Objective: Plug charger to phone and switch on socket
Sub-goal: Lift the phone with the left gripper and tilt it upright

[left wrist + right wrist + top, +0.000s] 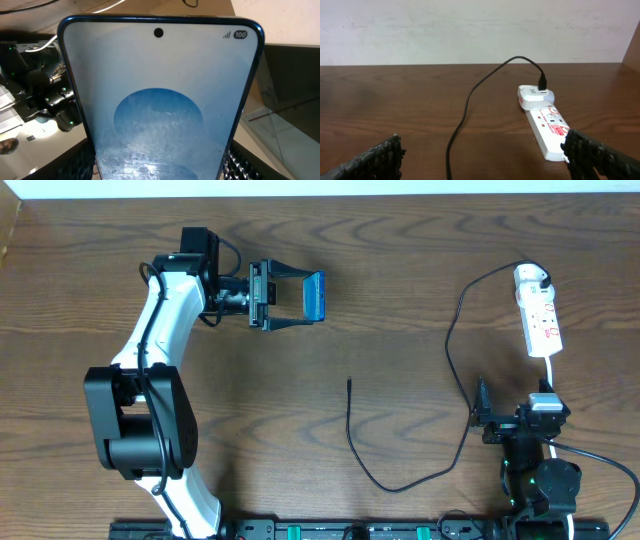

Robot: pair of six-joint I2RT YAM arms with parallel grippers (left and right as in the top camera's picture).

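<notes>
Left gripper (pixel 310 298) grasping phone (pixel 315 295) between fingers. Right gripper (pixel 482 150) released wide; socket (pixel 547 127) ahead of fingers, charger (pixel 465 110) plugged at far end.

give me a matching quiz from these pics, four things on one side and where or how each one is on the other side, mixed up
Things:
1. phone
2. cable tip
3. socket
4. right gripper

States:
A. lying loose near the middle of the table
B. open, holding nothing
C. held in the left gripper
D. at the far right, with the white plug in it

Pairs: 1-C, 2-A, 3-D, 4-B
</notes>
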